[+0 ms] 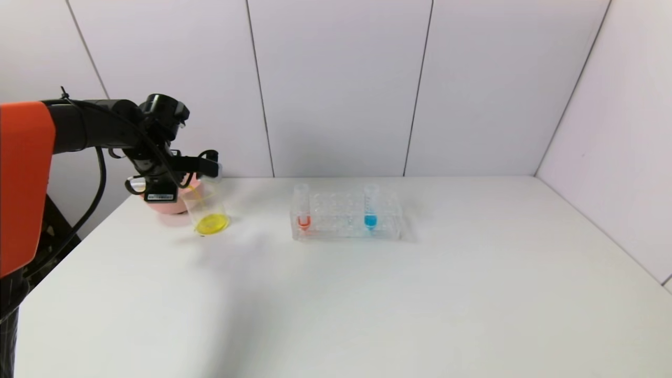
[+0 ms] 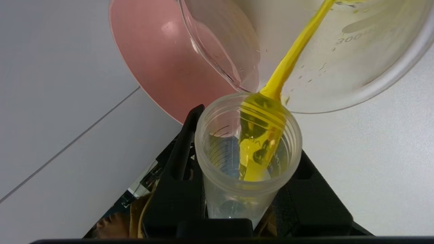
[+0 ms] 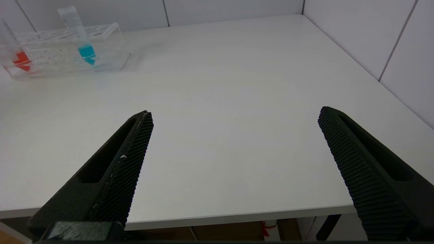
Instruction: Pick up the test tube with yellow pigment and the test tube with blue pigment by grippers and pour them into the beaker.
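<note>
My left gripper (image 1: 207, 164) is shut on the test tube with yellow pigment (image 1: 214, 169) and holds it tipped above the beaker (image 1: 206, 210) at the table's far left. In the left wrist view the tube (image 2: 217, 149) sits between the black fingers (image 2: 184, 142). A yellow stream runs from its mouth into the beaker (image 2: 356, 67), and yellow liquid pools on the beaker's bottom. The test tube with blue pigment (image 1: 370, 207) stands upright in the clear rack (image 1: 346, 218); it also shows in the right wrist view (image 3: 83, 40). My right gripper (image 3: 235, 113) is open and empty, low at the table's near edge.
A pink bowl (image 1: 165, 205) stands right behind the beaker, under my left wrist; it also shows in the left wrist view (image 2: 159, 61). A red-tipped tube (image 1: 303, 210) stands at the rack's left end. White walls close the back and the right side.
</note>
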Robot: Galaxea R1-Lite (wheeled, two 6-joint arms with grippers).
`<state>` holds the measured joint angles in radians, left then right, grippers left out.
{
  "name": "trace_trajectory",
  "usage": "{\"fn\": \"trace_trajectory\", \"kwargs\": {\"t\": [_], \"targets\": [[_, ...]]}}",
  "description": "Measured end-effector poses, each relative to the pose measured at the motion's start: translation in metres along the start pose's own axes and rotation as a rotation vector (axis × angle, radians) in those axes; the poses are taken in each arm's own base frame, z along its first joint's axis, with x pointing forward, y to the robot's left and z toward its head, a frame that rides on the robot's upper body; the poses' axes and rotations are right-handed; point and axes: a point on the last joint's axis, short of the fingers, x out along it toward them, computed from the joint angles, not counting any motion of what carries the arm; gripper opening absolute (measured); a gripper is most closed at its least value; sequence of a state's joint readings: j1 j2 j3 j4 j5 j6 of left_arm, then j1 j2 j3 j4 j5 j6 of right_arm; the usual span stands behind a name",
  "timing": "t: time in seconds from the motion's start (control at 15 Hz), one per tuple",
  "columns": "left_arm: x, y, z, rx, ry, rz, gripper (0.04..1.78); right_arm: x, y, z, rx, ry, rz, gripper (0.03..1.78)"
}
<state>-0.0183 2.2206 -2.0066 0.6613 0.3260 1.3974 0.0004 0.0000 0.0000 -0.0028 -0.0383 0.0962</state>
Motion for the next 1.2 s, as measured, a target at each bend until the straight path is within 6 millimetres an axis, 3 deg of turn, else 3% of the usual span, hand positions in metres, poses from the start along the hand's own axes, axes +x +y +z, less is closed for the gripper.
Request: {"fn": "trace_trajectory", "kwargs": {"t": [1.2], "targets": [[0.0007, -0.002, 0.0072, 0.018, 0.049, 0.008, 0.54, 0.0, 0.0, 0.0, 0.0, 0.0, 0.0, 1.77]]}}
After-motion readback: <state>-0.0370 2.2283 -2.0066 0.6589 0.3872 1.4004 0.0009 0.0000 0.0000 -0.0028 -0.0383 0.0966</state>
